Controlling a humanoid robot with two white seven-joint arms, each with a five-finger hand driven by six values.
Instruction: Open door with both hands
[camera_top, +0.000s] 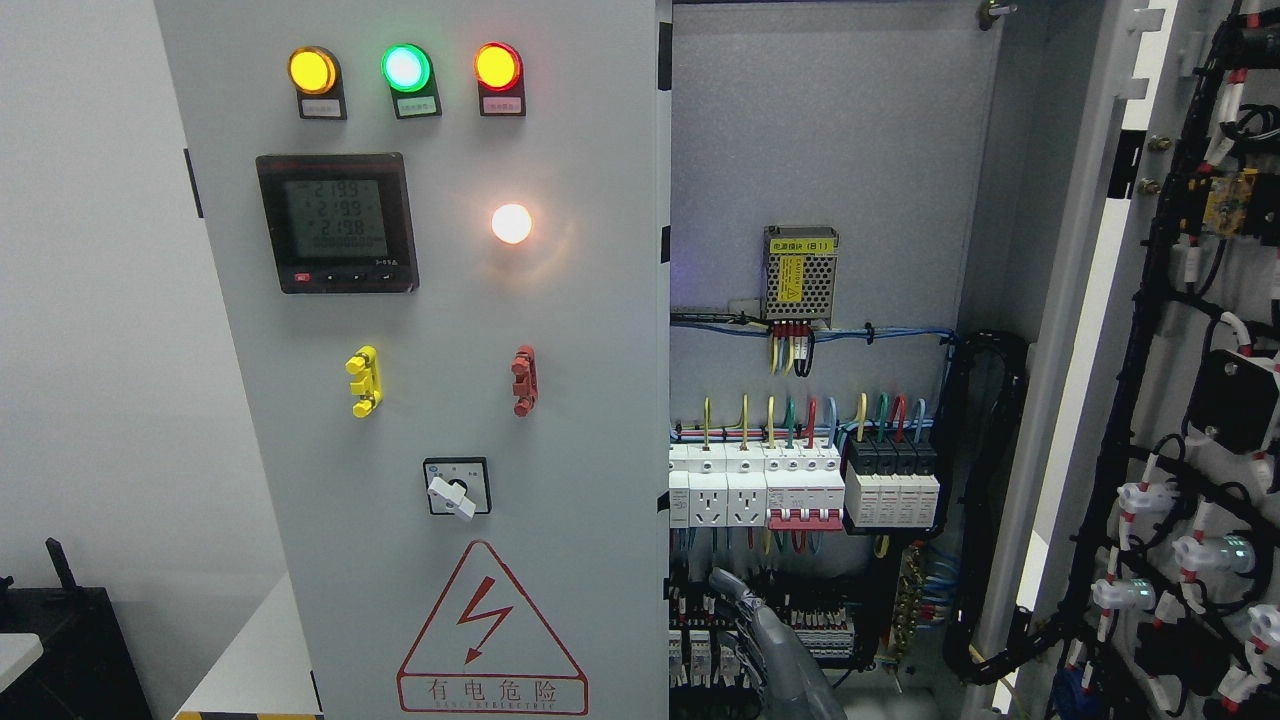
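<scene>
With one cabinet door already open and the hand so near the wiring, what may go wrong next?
1. The hand reaches up in the open compartment, close to the breakers and wires; it might snag a wire or flip a switch.
2. The lamps and meter are lit, so the cabinet appears powered; contact could be dangerous.
3. The right door, already open, carries cable bundles an arm could catch.

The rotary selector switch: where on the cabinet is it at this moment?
In the head view, the rotary selector switch sits on the left door, low and central, directly above the warning triangle and below the yellow handle and red handle.
</scene>
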